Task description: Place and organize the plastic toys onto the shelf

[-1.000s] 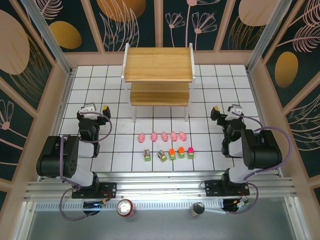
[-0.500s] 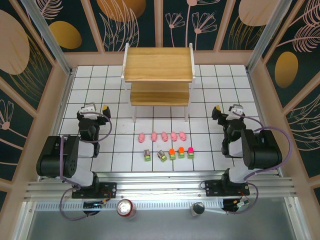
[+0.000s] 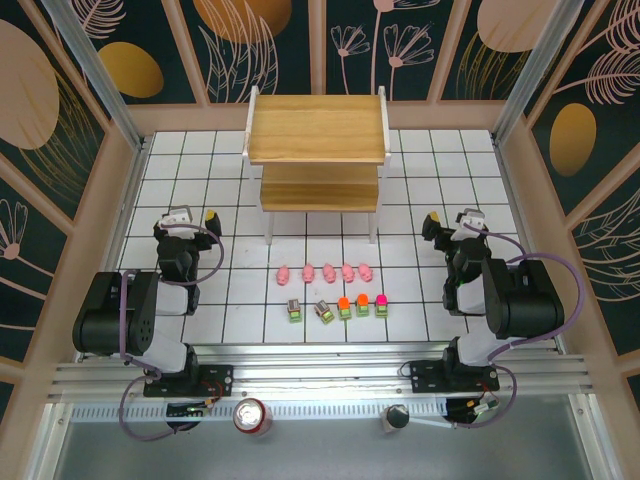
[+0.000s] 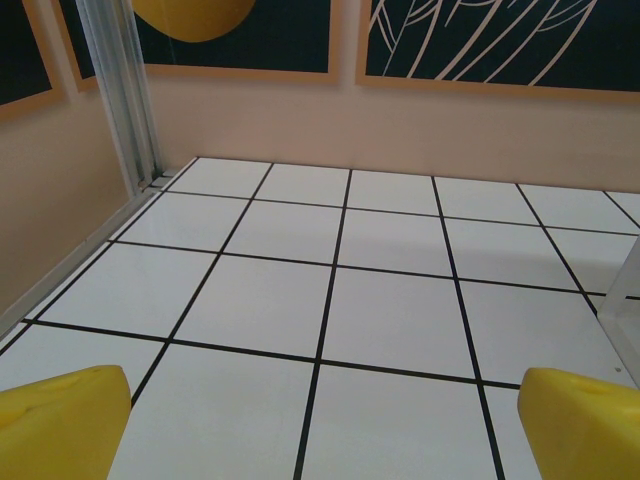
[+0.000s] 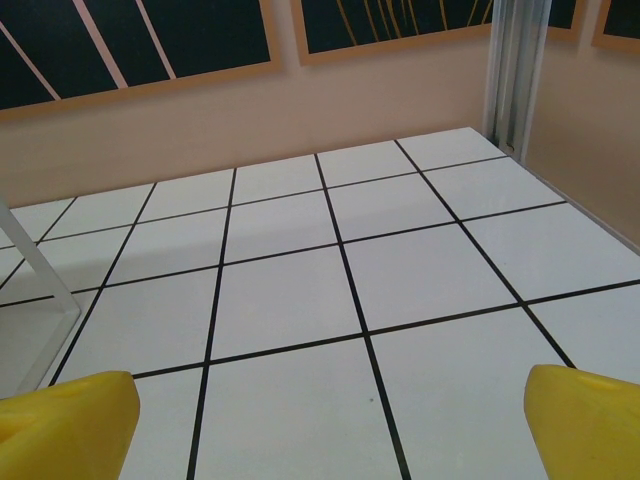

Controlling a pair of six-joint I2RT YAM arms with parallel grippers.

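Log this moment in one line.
left gripper: open, empty | right gripper: open, empty | pink pigs: row on table | green-based blocks: row beside pigs | shelf: top bare

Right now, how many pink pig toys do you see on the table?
5, in one row on the table before the shelf: leftmost pig, second pig, middle pig, fourth pig, rightmost pig. More could hide under the shelf's top board.

Standing upright at 12 o'clock: two-tier wooden shelf (image 3: pixel 316 130). Lined up at its 6 o'clock: five pink pigs (image 3: pixel 329 271), then five green-based blocks (image 3: pixel 345 307), one tilted.
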